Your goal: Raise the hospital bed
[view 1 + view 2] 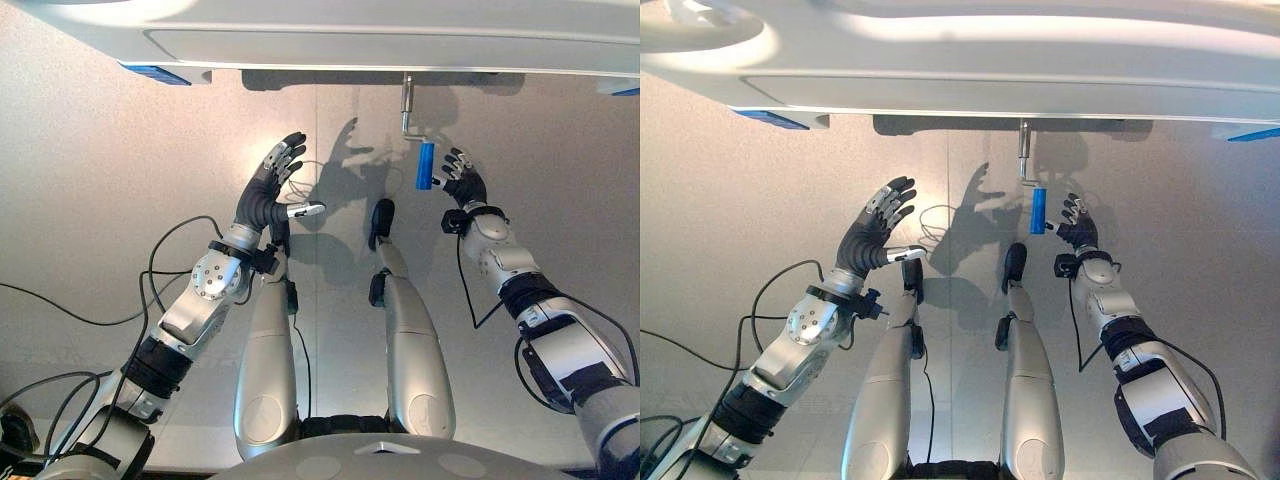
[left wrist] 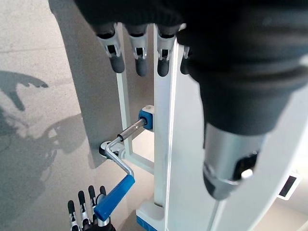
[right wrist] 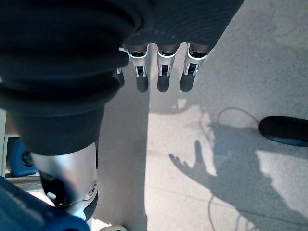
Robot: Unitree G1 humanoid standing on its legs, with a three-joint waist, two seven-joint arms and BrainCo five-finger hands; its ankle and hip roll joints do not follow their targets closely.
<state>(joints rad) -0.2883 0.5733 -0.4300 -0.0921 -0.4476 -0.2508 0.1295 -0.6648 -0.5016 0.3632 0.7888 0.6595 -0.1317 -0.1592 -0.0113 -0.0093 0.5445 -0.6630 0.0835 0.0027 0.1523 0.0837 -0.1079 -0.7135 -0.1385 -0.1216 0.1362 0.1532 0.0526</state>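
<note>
Blue crank handle (image 1: pixel 425 166) hangs just beside the right hand (image 1: pixel 466 187) (fingers straight, holding nothing)

The crank (image 1: pixel 408 108) is bare shiny metal with a smooth blue plastic grip (image 1: pixel 425 165) (bed frame (image 1: pixel 400 40) glossy white).

A pale speckled floor (image 1: pixel 90 180) is being lit unevenly, and a thin seam line is being shown across it.

no readable text, labels or numbers
</note>
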